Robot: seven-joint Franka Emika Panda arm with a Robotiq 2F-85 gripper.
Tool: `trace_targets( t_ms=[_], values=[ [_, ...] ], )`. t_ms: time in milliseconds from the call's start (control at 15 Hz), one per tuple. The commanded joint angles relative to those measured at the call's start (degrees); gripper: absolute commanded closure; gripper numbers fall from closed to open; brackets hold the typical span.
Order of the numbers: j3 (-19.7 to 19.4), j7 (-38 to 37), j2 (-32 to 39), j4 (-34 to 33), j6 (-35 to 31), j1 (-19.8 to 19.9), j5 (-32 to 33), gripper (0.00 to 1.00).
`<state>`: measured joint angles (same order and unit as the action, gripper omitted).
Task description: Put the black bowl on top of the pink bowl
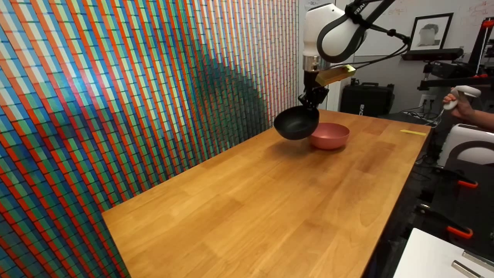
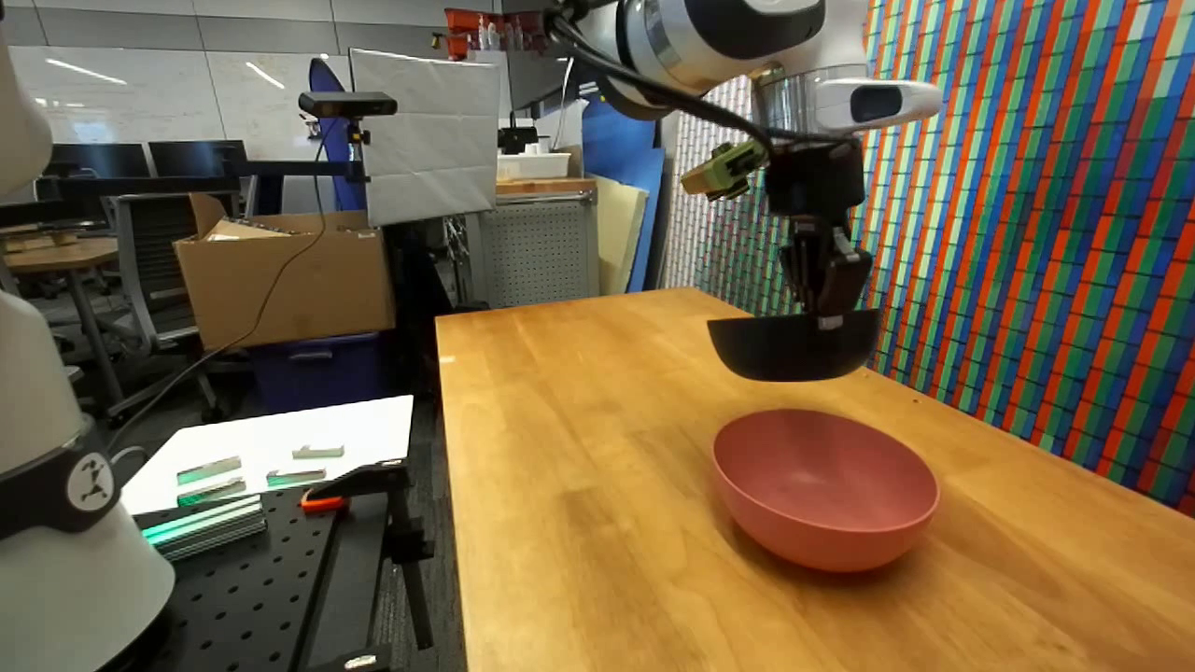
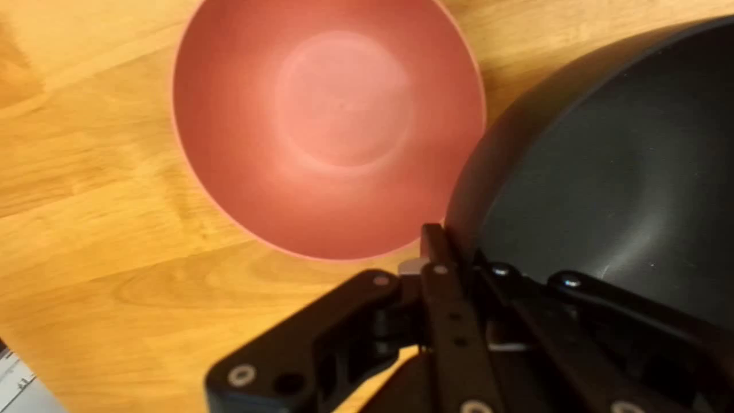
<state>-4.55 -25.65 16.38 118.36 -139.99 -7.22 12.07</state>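
hand (image 3: 457, 245) downward, pinching black bowl (image 3: 596, 183)

free air lies over the pink bowl (image 2: 826, 490), with a striped wall (image 2: 1032, 243) closing one side of the table (image 1: 262, 212).

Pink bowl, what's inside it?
Nothing shows inside the pink bowl, just its bare interior with a paler round bottom. In the wrist view, the black bowl, held by the gripper, hides a sliver of pink rim and inner wall.
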Motion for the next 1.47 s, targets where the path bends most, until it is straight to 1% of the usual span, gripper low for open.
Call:
trace_targets(
  t_ms=[0, 333, 533, 667, 867, 933, 1000, 1067, 1400],
  values=[
    [-1.02, 1.09, -4.19, 1.63, 2.51, 2.36, -0.38, 0.97],
    [-2.48, 2.54, -5.54, 4.59, 4.26, 6.56, -1.43, 0.97],
    [-2.47, 4.75, -4.89, 5.73, 4.31, 8.89, -3.83, 0.97],
    [-2.08, 6.23, -4.85, 6.21, 4.29, 9.67, -5.97, 0.97],
    [-1.70, 7.83, -4.38, 6.26, 4.51, 9.84, -8.38, 0.96],
    [-1.61, 8.10, -4.30, 6.33, 4.52, 9.80, -9.00, 0.70],
    [-1.60, 8.18, -4.30, 6.46, 4.43, 9.67, -9.01, 0.68],
    [-1.61, 8.20, -4.34, 6.49, 4.47, 9.58, -8.83, 0.62],
    [-1.78, 8.38, -6.54, 6.33, 5.37, 9.78, -8.85, 0.24]
  ],
)
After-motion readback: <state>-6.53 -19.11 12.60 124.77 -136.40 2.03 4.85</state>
